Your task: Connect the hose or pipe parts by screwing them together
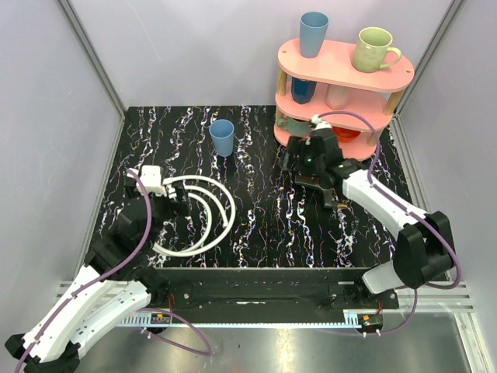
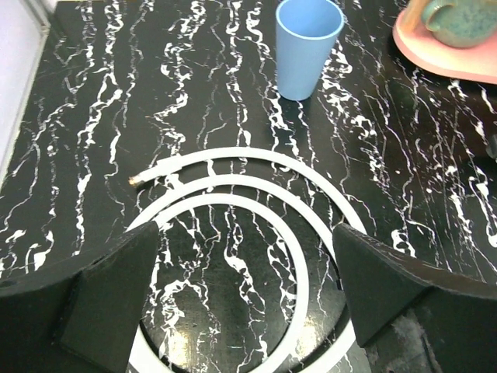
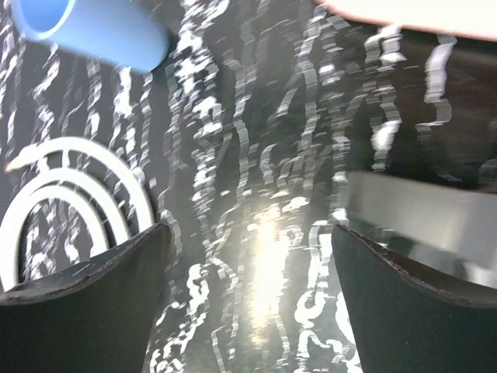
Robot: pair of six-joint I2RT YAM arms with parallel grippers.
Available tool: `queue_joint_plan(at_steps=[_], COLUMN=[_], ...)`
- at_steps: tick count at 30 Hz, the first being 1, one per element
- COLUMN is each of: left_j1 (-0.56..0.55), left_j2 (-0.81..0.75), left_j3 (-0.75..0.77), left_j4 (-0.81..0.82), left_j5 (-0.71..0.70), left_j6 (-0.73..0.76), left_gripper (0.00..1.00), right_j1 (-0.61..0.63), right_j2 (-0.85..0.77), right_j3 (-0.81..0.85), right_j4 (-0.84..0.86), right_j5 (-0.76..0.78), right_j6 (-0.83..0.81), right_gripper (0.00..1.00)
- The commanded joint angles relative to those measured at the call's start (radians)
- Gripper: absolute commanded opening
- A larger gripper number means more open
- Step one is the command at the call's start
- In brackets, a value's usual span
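The hose parts (image 1: pixel 225 210) are thin white hoses curled in nested arcs on the black marbled table, left of centre. In the left wrist view, one hose (image 2: pixel 256 154) ends in a small brass fitting (image 2: pixel 138 179) at its left tip. My left gripper (image 2: pixel 245 233) hovers open over the inner loops, with nothing between its fingers; in the top view it (image 1: pixel 175 200) is at the coil's left side. My right gripper (image 1: pixel 295 159) is open and empty, well to the right of the hoses near the pink shelf. Its blurred wrist view shows the hoses (image 3: pixel 78 145) at far left and the gripper (image 3: pixel 250 229) over bare table.
A light blue cup (image 1: pixel 222 137) stands upright behind the hoses; it is the cup (image 2: pixel 308 47) ahead of the left gripper. A pink tiered shelf (image 1: pixel 342 70) with cups and a green mug (image 1: pixel 375 48) fills the back right corner. Grey walls enclose the table.
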Motion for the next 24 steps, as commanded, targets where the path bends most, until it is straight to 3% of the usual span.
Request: queue_joint_plan(at_steps=[1,5,12,17,24], left_j1=[0.030,0.041,0.041,0.044,0.044], left_j2=[-0.023,-0.028,-0.019,-0.012,-0.012], left_j3=[0.046,0.043,0.043,0.046,0.043], left_j4=[0.021,0.020,0.020,0.018,0.018], left_j5=[-0.085,-0.094,-0.100,-0.086,-0.085], left_j6=[-0.005,-0.012,-0.012,-0.010,-0.010], left_gripper=[0.99,0.99,0.99,0.99,0.99], right_j1=[0.142,0.259,0.388,0.440,0.477], right_j2=[0.079,0.231,0.339,0.392,0.461], right_j3=[0.054,0.115,0.135,0.124,0.157], right_j4=[0.079,0.085,0.100,0.113,0.127], right_j5=[-0.023,-0.035,-0.040,-0.034,-0.043], right_j6=[0.055,0.082,0.109,0.129,0.146], right_gripper=[0.93,0.89,0.81,0.70,0.69])
